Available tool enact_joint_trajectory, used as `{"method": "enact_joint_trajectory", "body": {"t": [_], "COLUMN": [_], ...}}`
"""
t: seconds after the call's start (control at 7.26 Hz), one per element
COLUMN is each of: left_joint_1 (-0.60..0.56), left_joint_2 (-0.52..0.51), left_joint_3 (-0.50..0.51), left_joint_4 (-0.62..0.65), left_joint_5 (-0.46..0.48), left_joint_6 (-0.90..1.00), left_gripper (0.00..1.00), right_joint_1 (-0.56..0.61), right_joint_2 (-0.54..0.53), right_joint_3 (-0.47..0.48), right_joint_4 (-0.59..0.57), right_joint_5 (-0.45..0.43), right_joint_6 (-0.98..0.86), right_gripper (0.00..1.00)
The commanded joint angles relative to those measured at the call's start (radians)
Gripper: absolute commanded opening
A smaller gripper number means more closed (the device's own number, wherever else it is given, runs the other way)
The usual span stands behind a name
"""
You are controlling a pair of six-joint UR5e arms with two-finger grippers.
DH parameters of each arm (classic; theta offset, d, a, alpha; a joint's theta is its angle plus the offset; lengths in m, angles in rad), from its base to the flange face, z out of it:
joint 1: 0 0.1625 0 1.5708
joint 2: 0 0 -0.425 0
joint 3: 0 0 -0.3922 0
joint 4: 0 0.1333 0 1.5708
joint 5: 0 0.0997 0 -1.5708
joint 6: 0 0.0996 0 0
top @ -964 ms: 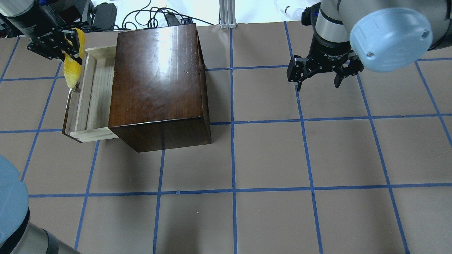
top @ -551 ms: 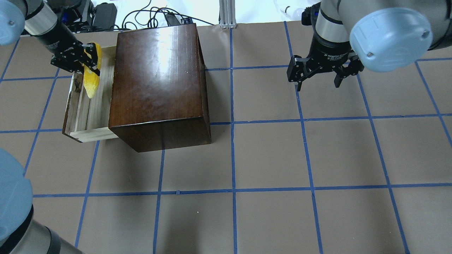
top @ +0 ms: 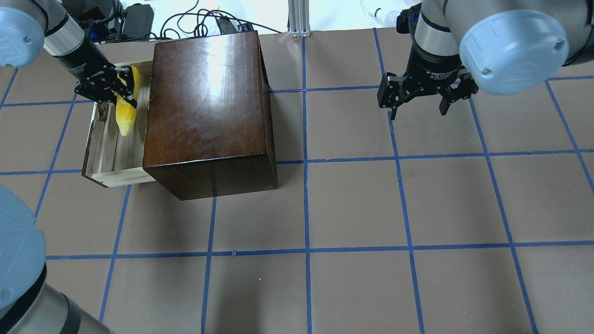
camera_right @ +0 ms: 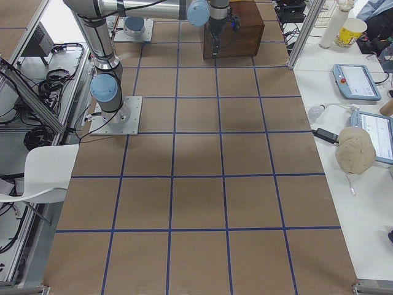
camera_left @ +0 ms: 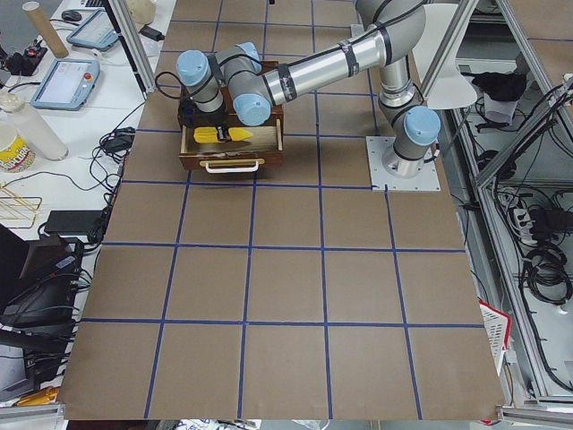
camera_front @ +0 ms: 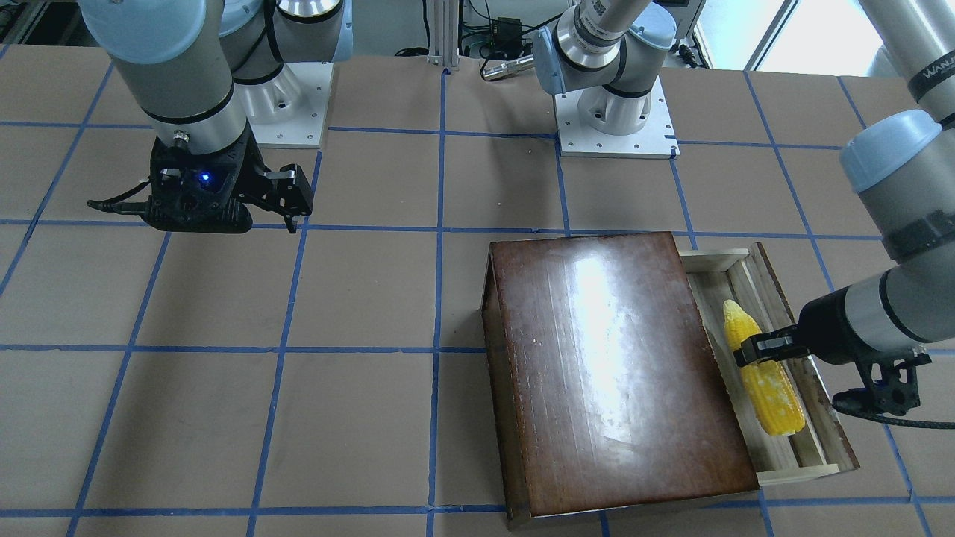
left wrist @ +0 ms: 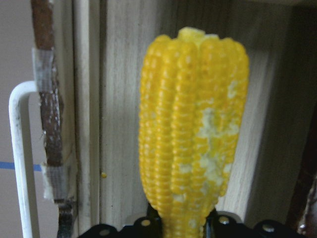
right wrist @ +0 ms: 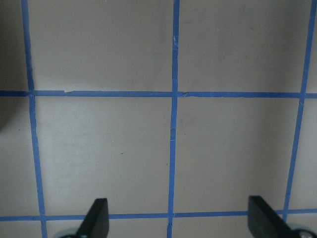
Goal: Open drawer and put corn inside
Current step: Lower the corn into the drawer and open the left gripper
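The drawer (top: 109,153) is pulled out of the dark-brown box (top: 209,111) toward the table's left end; it also shows in the front view (camera_front: 809,440). My left gripper (top: 118,90) is shut on the yellow corn (top: 125,111) and holds it over the drawer's tray, low inside it. The corn lies lengthwise in the front view (camera_front: 765,380) with the gripper (camera_front: 757,349) across its middle. The left wrist view shows the corn (left wrist: 193,134) above the pale tray floor (left wrist: 121,124). My right gripper (top: 420,99) is open and empty over bare table, well right of the box.
The drawer's white handle (left wrist: 20,163) sits on its worn front panel (left wrist: 49,129). Cables and gear (top: 139,18) lie beyond the table's far edge. The robot bases (camera_front: 615,119) stand behind the box in the front view.
My left gripper has carried the corn rightward and down, from outside the drawer's front panel to over the tray inside the drawer. The right arm has not moved.
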Motion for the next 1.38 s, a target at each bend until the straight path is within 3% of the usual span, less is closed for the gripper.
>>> {"method": "enact_joint_trajectory", "body": {"t": [0.0,0.14,0.55,0.96,1.24], "left_joint_1": [0.0,-0.001,-0.001,-0.012,-0.085], "left_joint_2": [-0.014,-0.011,0.024,0.027,0.081], "left_joint_3": [0.003,0.006,0.019,0.229,0.268], "left_joint_4": [-0.004,-0.007,-0.054,-0.235,-0.289], "left_joint_5": [-0.001,-0.001,0.004,0.008,0.008], "left_joint_6": [-0.001,-0.003,-0.018,-0.018,-0.027], "left_gripper": [0.57,0.99,1.0,1.0,1.0], "right_joint_1": [0.0,0.0,0.0,0.0,0.0], "right_joint_2": [0.0,0.0,0.0,0.0,-0.001], "right_joint_3": [0.0,0.0,0.0,0.0,0.0], "right_joint_4": [-0.001,-0.001,0.0,0.0,0.0], "right_joint_5": [-0.001,-0.001,-0.001,-0.001,-0.001], "right_joint_6": [0.0,0.0,0.0,0.0,0.0], "right_gripper": [1.0,1.0,1.0,1.0,1.0]}}
